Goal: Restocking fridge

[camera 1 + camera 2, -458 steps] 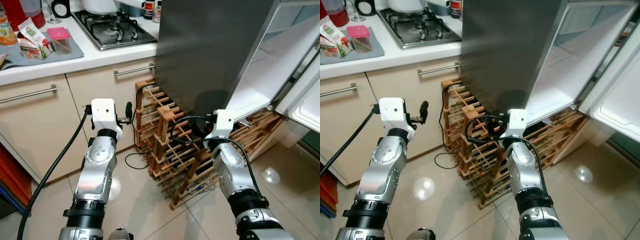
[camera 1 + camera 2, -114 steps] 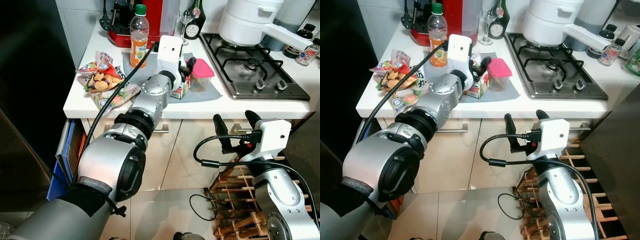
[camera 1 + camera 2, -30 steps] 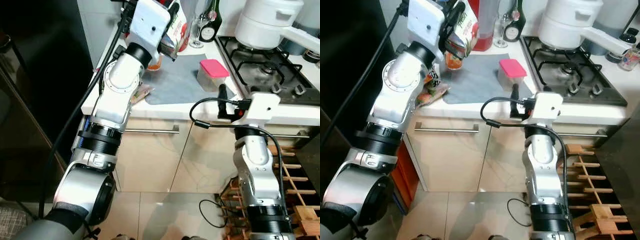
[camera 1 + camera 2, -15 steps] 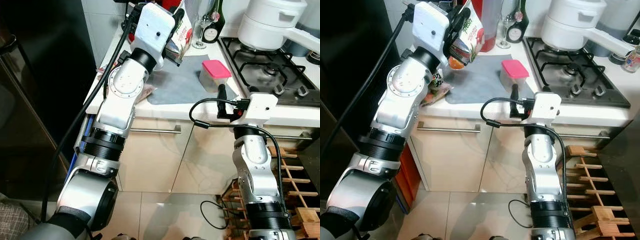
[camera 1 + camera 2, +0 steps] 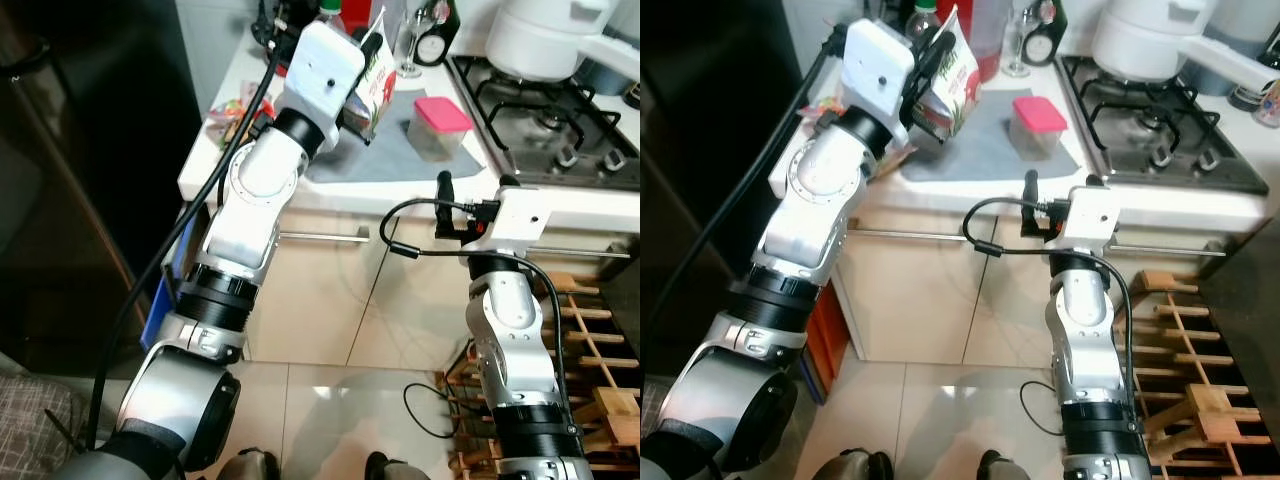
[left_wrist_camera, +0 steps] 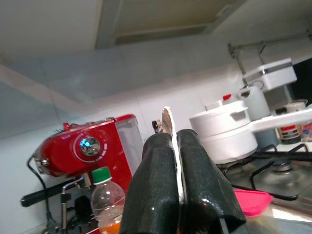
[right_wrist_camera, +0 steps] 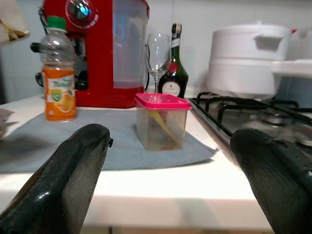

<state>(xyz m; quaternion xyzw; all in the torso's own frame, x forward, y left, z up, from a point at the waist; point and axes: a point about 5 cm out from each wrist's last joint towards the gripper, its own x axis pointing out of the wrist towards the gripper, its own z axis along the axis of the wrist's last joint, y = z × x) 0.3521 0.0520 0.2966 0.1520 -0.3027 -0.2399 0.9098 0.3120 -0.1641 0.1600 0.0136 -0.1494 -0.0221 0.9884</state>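
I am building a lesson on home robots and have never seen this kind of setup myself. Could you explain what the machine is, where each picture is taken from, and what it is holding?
This is a humanoid robot with two silver arms, each ending in two black fingers. Two pictures come from cameras in its head, looking down; the other two come from cameras on its wrists.

The left gripper is raised over the white counter and pinches a printed pouch. The right gripper is open, held at the counter's edge, facing a clear box with a pink lid on a grey mat. An orange juice bottle, a red machine, a wine glass and a gas hob are also there.
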